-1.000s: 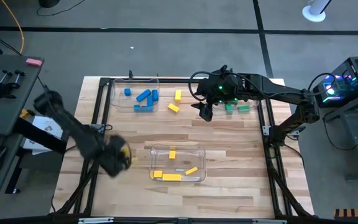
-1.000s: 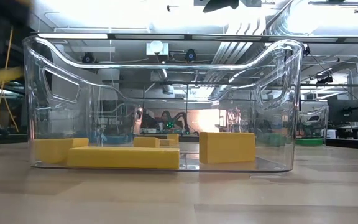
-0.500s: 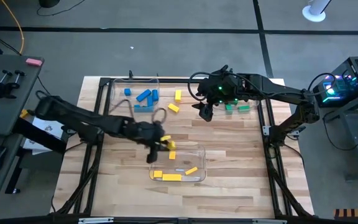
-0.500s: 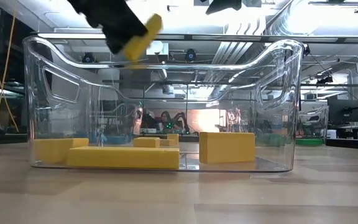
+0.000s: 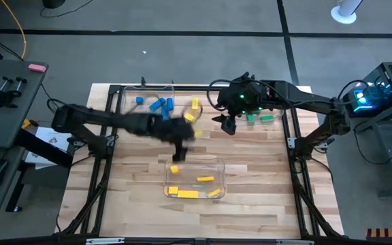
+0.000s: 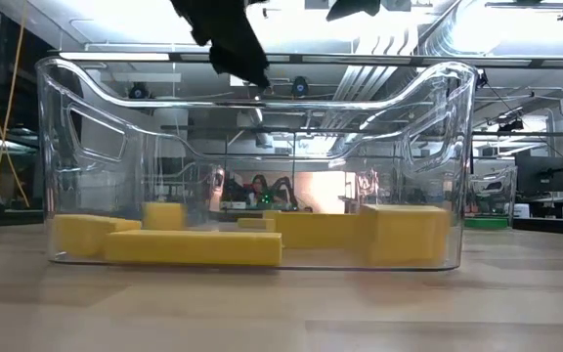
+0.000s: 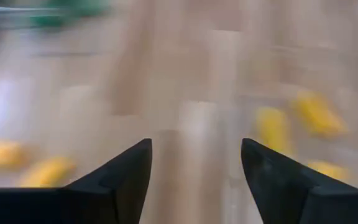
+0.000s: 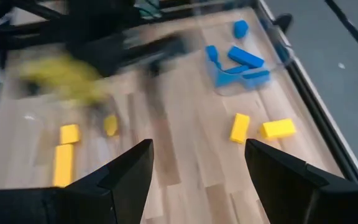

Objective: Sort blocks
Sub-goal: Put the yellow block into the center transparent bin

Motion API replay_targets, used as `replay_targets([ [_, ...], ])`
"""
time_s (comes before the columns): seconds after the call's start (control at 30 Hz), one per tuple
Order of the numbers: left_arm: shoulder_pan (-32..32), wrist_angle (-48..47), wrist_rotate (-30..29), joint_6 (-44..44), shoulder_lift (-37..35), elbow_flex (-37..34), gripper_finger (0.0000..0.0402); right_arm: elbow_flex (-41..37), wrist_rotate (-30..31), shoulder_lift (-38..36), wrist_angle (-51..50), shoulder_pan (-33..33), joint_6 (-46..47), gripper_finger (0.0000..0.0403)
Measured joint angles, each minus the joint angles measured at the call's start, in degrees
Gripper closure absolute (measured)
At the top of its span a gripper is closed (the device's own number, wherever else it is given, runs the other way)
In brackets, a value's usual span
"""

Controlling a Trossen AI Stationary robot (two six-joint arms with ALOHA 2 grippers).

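The blocks are spread over four places, so take them in order of size. Your yellow bin (image 5: 218, 163), nearest the front of the table, holds several yellow blocks (image 5: 188, 194); the longest bar lies flat along the front wall in the low view. The blue bin (image 5: 124, 102) at the far left holds a cluster of blue blocks (image 5: 158, 105). Two loose yellow blocks (image 5: 194, 104) lie on the bare table (image 5: 264, 177) between that bin and the right arm, and a few green blocks (image 5: 260, 118) sit near the far right edge.

Expect the blocks to be light, stiff and smooth-sided. They look likely to skid if nudged, so I would pinch a bar across its short width near the middle, and a cube on two flat opposite faces.

Your left gripper (image 5: 180, 146) is just behind the yellow bin's far wall, above the table; its fingers (image 7: 126, 177) stand apart with nothing between them. The right gripper (image 5: 230, 124) hangs over the far middle of the table, beside the green blocks, its fingers (image 8: 126, 177) apart and empty.

Motion blur smears the left arm in every view, so you cannot fix its exact pose. The green blocks are partly hidden by the right arm, and whether a bin surrounds them is hard to make out. One small yellow shape just behind the front bin is too blurred to place.
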Motion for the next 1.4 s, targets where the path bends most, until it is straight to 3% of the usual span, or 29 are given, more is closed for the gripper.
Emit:
replay_targets([
  [0.07,5.4,-2.6,-3.27,-0.64,-0.03,2.47,0.0161,0.0,-1.33,-1.02,0.12,0.01,-0.41,0.0151],
  [0.17,15.23,-2.9,-2.46,-6.64,0.69,4.14,0.0155,0.0,-1.38,-2.83,0.18,0.02,-0.33,0.0151],
  [0.23,21.43,-4.68,1.02,-10.11,2.67,5.53,0.0156,0.0,-0.99,-3.99,0.27,0.01,-0.28,0.0151],
  [0.33,26.78,-11.39,5.92,-7.38,8.44,9.34,0.0161,0.0,-0.66,-5.9,0.5,0.01,0.65,0.0151],
  [0.43,26.56,-18.04,5.77,3.32,15.28,16.29,0.0165,0.02,-0.01,-7.11,0.48,0.01,1.47,0.0151],
  [0.63,22.54,-25.34,-5.82,29.94,29.31,30.53,0.0167,0.02,1.46,-7.65,0.48,0.01,4.77,0.0151],
  [0.77,20.36,-29.45,-11.67,42.85,35.75,35.0,0.0167,0.02,1.48,-7.66,0.47,0.02,5.99,0.0151],
  [0.97,20.66,-31.23,-7.13,44.46,39.8,35.11,0.0167,0.02,1.48,-7.66,0.46,0.05,5.6,0.0151],
  [1.1,21.49,-31.26,-8.46,46.85,41.56,35.11,0.0167,0.02,1.48,-7.66,0.46,0.06,3.91,0.0151],
  [1.3,22.54,-32.12,-6.83,55.09,42.37,34.26,0.0168,0.02,1.48,-7.66,0.44,0.16,1.05,0.0151],
  [1.4,23.21,-31.24,-5.33,54.91,42.46,32.86,0.0168,0.02,1.48,-7.66,0.44,0.16,0.65,0.0151],
])
